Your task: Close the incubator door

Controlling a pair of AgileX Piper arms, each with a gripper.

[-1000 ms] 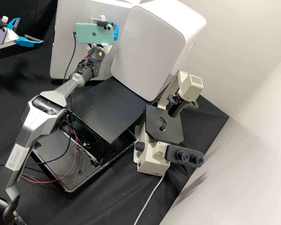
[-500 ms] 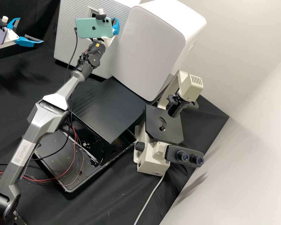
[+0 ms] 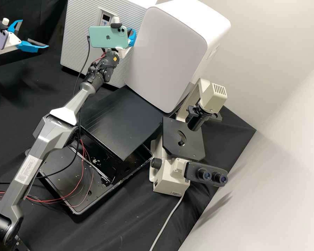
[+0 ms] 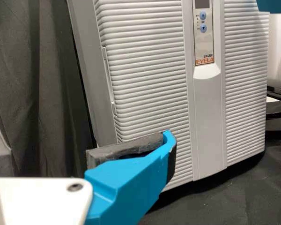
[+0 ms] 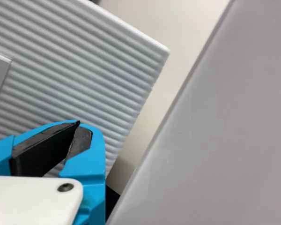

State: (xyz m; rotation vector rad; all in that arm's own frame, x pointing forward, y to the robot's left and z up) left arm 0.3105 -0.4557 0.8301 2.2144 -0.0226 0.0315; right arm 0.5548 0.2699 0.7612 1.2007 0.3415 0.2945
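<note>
your right gripper is at about eleven o'clock in the high view, its two blue fingers brought together at the tips, with nothing held. the incubator door lies toward nine o'clock from it and looks closed, its ribbed front lined up with the incubator; you can't tell whether your fingers touch it. watch the white cabinet at three o'clock from that gripper: its edge is close beside you, contact unclear. your left gripper, out at ten o'clock, stands wide open and empty, with room between it and the door's edge.

the control panel is on the incubator's front, just above the green phone mounted on your right arm. black cloth spreads at nine o'clock; the dark flat board lies near the center, over the black tray at seven to eight. you've got the microscope at five and the pale wall at two.

a second ago the door's lower edge reached farther toward seven o'clock; by the middle frame it had swung back, and it matches now. since that frame, your right gripper has shifted slightly toward four o'clock, baring more of the panel.
</note>
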